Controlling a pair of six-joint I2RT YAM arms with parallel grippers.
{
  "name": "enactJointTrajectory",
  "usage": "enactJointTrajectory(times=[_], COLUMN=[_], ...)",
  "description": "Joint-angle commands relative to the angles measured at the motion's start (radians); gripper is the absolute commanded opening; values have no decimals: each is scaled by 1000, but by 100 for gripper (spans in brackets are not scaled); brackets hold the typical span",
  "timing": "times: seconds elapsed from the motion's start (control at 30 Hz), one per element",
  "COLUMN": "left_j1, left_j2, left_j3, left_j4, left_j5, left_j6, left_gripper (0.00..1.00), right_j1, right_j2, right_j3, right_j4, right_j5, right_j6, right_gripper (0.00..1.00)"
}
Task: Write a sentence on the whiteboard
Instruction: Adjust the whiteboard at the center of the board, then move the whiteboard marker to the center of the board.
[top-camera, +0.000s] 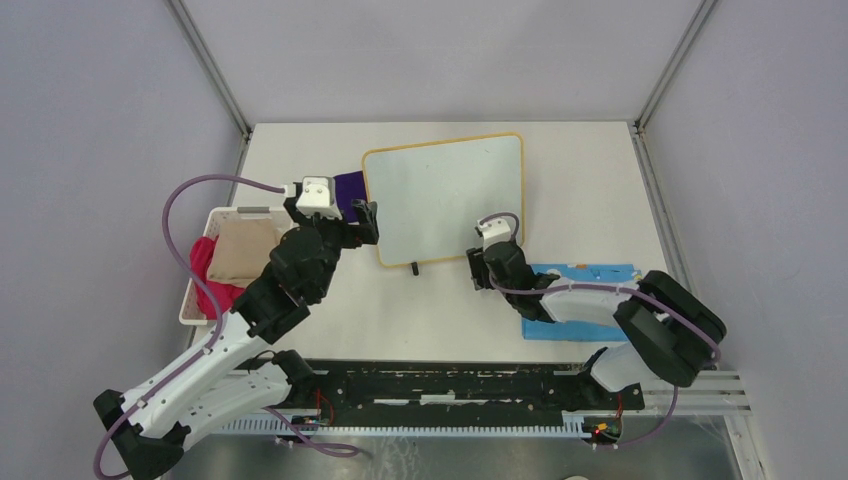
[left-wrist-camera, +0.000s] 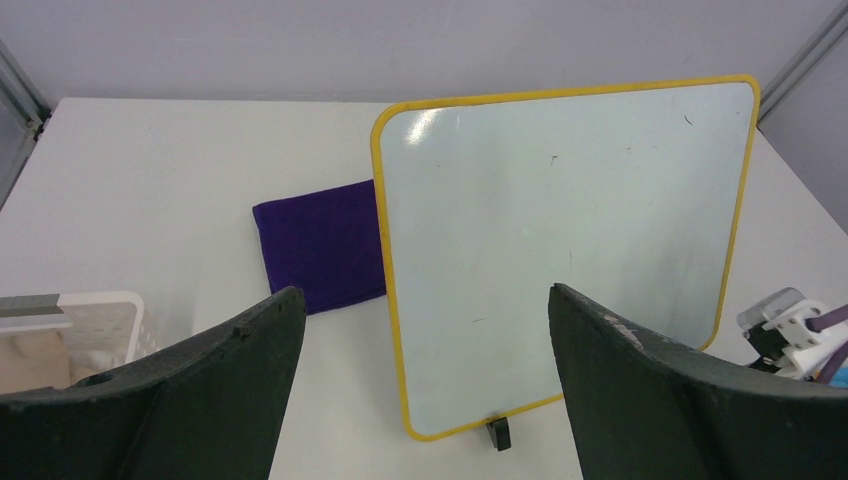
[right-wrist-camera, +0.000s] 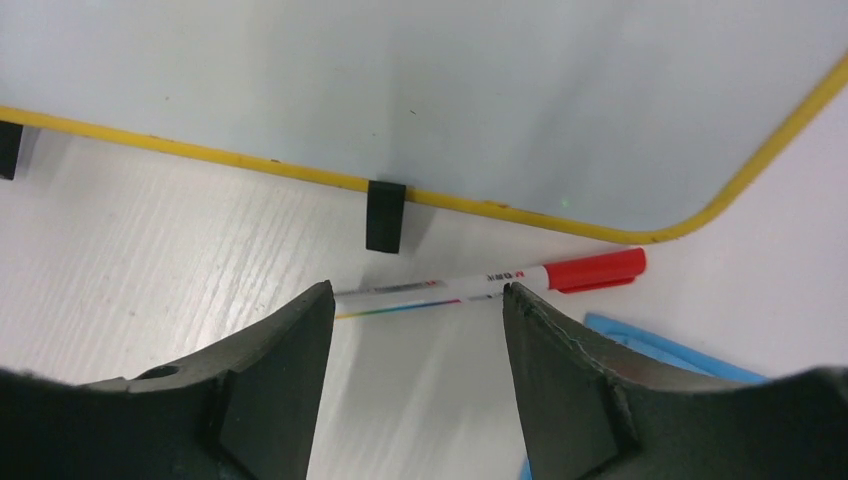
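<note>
White table, whiteboard, red-capped marker beside its edge, barrel print unreadable, left gripper and right gripper spread wide, holding nothing.

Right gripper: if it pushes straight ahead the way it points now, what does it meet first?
Likely the marker, lying on the table just ahead of the open right gripper, short of the whiteboard. Depth is unclear from the wrist view.

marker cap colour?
Red. The marker cap shows best in the right wrist view.
</note>
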Motion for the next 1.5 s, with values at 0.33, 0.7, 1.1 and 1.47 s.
enactJointTrajectory(times=[0.33,0.7,1.1,1.47], left_j1=[-4,-5,-5,-5], left_j2=[-15,-18,-19,-12], left_j3=[13,12,20,26], left_j4=[31,29,24,17], left_j5=[-4,-13,1,12], left_j6=[25,28,21,-3], left_gripper=[96,96,96,95], right_j1=[-31,-30,-16,-16], right_j2=[-24,71,-60,-205], right_j3=[42,82,-44,32], right_j4=[-108,-151,-216,-398], right_j5=[55,55,11,-54], right_j6=[236,199,99,-5], right_gripper=[69,57,34,52])
